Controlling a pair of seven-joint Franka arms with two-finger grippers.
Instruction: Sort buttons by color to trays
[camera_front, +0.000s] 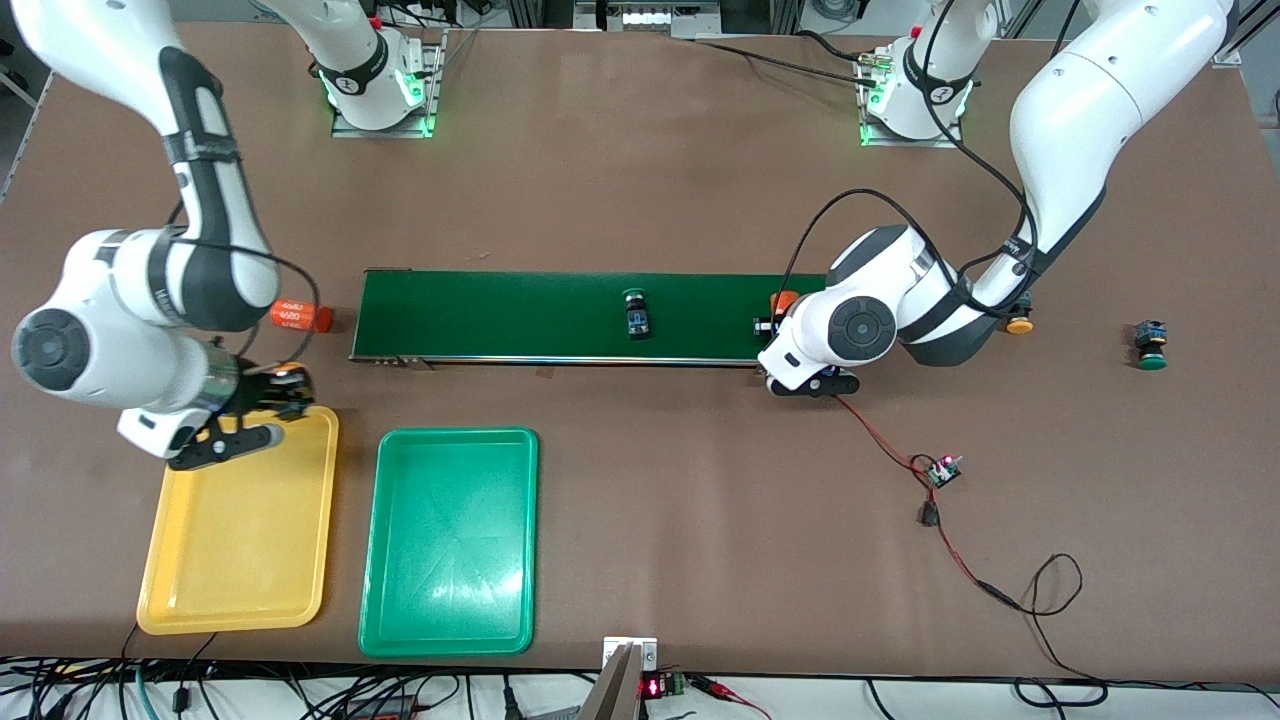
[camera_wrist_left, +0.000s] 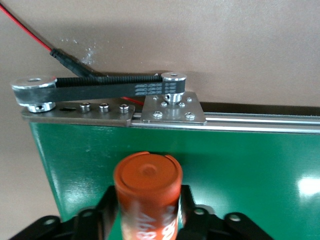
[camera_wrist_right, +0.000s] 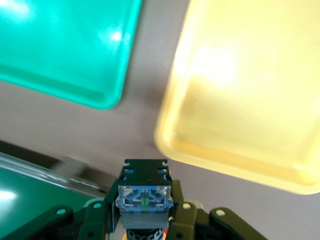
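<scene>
My right gripper (camera_front: 275, 395) (camera_wrist_right: 143, 200) hangs over the corner of the yellow tray (camera_front: 240, 540) (camera_wrist_right: 240, 125) nearest the belt, shut on a button (camera_wrist_right: 143, 197) with an orange cap (camera_front: 291, 373). The green tray (camera_front: 450, 545) (camera_wrist_right: 65, 50) lies beside the yellow one. Another button (camera_front: 637, 315) lies mid-belt. A yellow-capped button (camera_front: 1019, 325) peeks from under the left arm, and a green-capped button (camera_front: 1150, 345) sits toward the left arm's end of the table. My left gripper (camera_front: 775, 318) (camera_wrist_left: 148, 210) is over the belt's end, open around an orange cylinder (camera_front: 783, 300) (camera_wrist_left: 148, 192), a thin gap on each side.
The dark-green conveyor belt (camera_front: 520, 315) (camera_wrist_left: 240, 170) runs across the middle, its drive pulley and toothed belt (camera_wrist_left: 100, 87) at the left arm's end. A second orange cylinder (camera_front: 300, 315) lies off the belt's other end. A small circuit board (camera_front: 943, 470) with red wire lies nearer the camera.
</scene>
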